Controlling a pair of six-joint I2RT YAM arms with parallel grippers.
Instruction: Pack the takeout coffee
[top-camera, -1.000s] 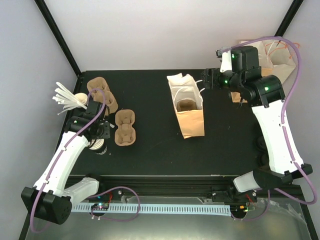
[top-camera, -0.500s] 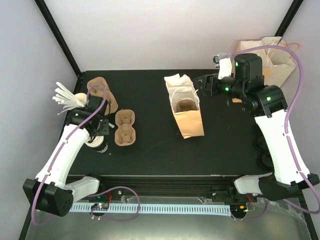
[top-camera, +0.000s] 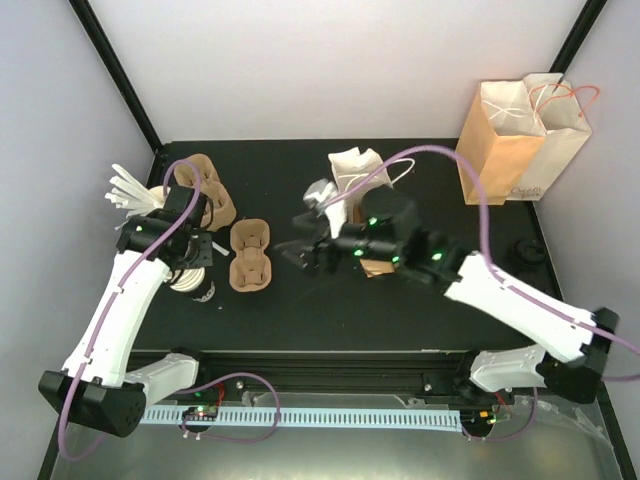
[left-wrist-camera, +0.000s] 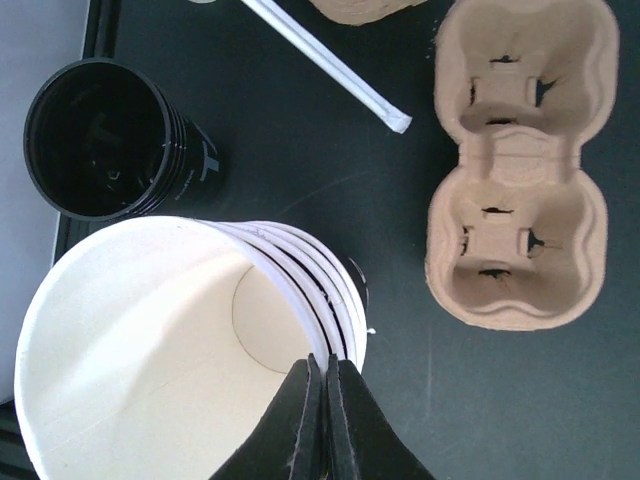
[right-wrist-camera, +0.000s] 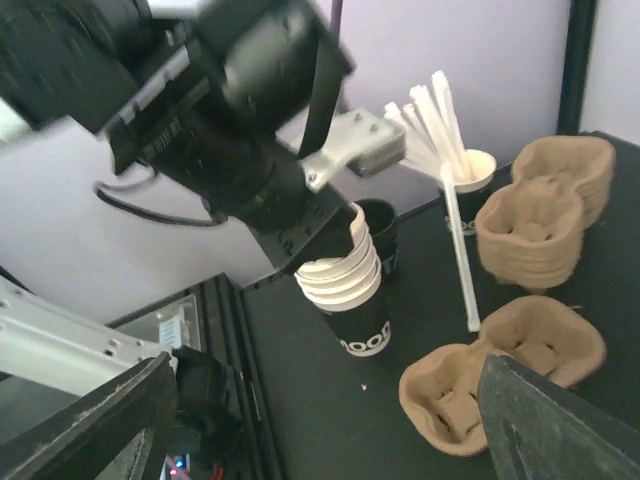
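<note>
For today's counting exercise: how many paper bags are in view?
3: a white-topped bag mid-table, partly behind the right arm; a brown bag far right; a cream bag beside it. Others may be hidden.

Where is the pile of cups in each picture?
Top external: cup stack, left side, near the table's edge.
Left wrist: cup stack, bottom left, filling the corner.
Right wrist: cup stack, centre.
Shared landmark: the flat carrier beside it, in all three.

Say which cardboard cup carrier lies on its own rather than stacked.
The single carrier nearer the middle of the table, both wells facing up. The other carriers are piled in a stack toward the far left corner, beside the straws.
</note>
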